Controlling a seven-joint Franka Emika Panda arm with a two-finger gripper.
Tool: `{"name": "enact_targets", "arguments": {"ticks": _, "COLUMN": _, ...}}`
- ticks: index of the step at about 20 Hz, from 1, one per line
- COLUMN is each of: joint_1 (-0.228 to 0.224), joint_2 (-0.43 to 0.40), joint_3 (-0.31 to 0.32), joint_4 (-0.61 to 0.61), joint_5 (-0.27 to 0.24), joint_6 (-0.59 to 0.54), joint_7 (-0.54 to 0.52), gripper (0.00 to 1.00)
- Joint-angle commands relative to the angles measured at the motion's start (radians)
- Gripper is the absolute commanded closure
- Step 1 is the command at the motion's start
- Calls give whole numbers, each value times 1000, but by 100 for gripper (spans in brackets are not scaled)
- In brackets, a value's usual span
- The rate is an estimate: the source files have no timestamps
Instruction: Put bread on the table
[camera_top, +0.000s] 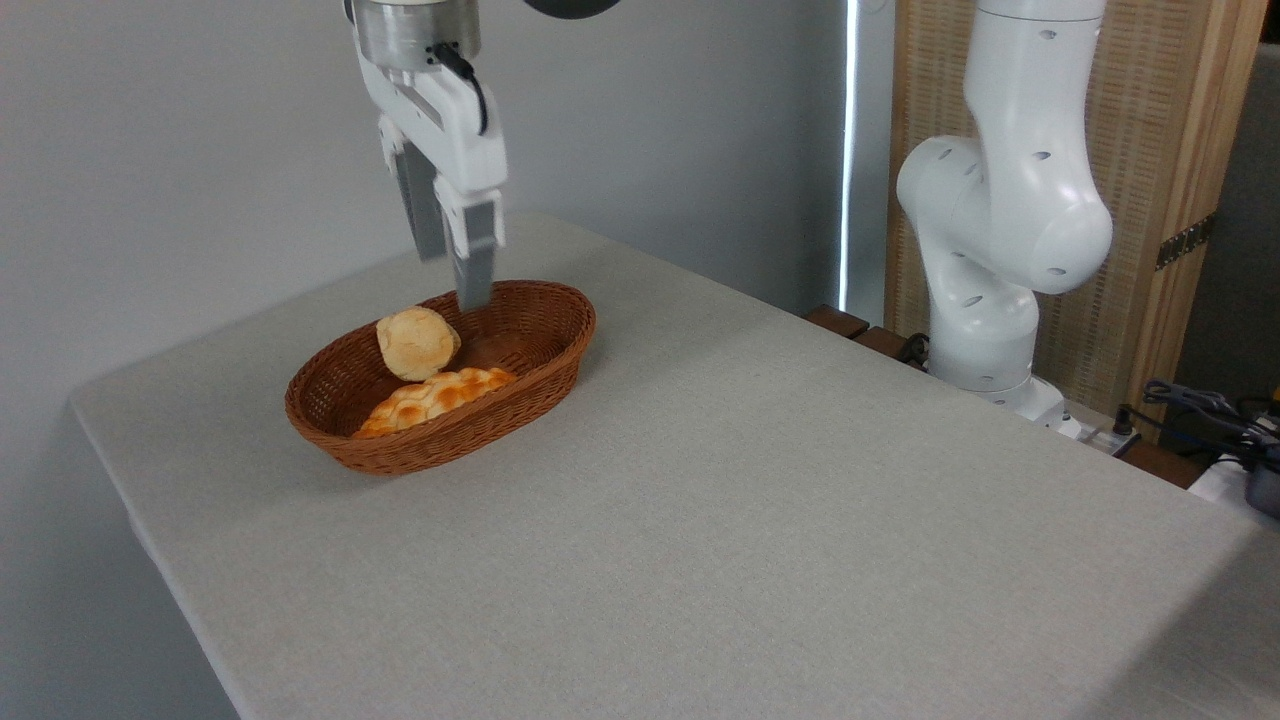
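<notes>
The bun (416, 342) sits in the basket (520, 385), tilted on edge, leaning on the loaf (435, 396), flat pale face toward the camera. The table (760, 500) is bare cloth. The gripper (452, 270) hangs above the basket's far end, empty, fingers fully open. The bun is probably light, with a dry, matte crust; whether it yields cannot be told. Grip across the rounded edge, one finger on each face. No labels or writing are visible.
</notes>
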Motion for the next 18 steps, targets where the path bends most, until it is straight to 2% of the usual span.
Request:
{"name": "enact_targets", "arguments": {"ticks": 1, "joint_1": -34, "joint_2": -17, "joint_3": -42, "joint_4": -29, "joint_5": -112, "joint_6": 69, "joint_7": 12, "gripper": 0}}
{"name": "enact_targets", "arguments": {"ticks": 3, "joint_1": -34, "joint_2": -11, "joint_3": -102, "joint_4": -73, "joint_5": -112, "joint_6": 133, "joint_7": 16, "gripper": 0}}
{"name": "enact_targets", "arguments": {"ticks": 7, "joint_1": -31, "joint_2": 4, "joint_3": -204, "joint_4": -191, "joint_5": -103, "joint_6": 342, "joint_7": 19, "gripper": 0}}
{"name": "enact_targets", "arguments": {"ticks": 9, "joint_1": -31, "joint_2": 6, "joint_3": -211, "joint_4": -222, "joint_5": -100, "joint_6": 388, "joint_7": 27, "gripper": 0}}
{"name": "enact_targets", "arguments": {"ticks": 13, "joint_1": -31, "joint_2": 14, "joint_3": -211, "joint_4": -259, "joint_5": -100, "joint_6": 417, "joint_7": 126, "gripper": 0}}
{"name": "enact_targets", "arguments": {"ticks": 18, "joint_1": -32, "joint_2": 26, "joint_3": -224, "joint_4": -285, "joint_5": -100, "joint_6": 500, "joint_7": 139, "gripper": 0}}
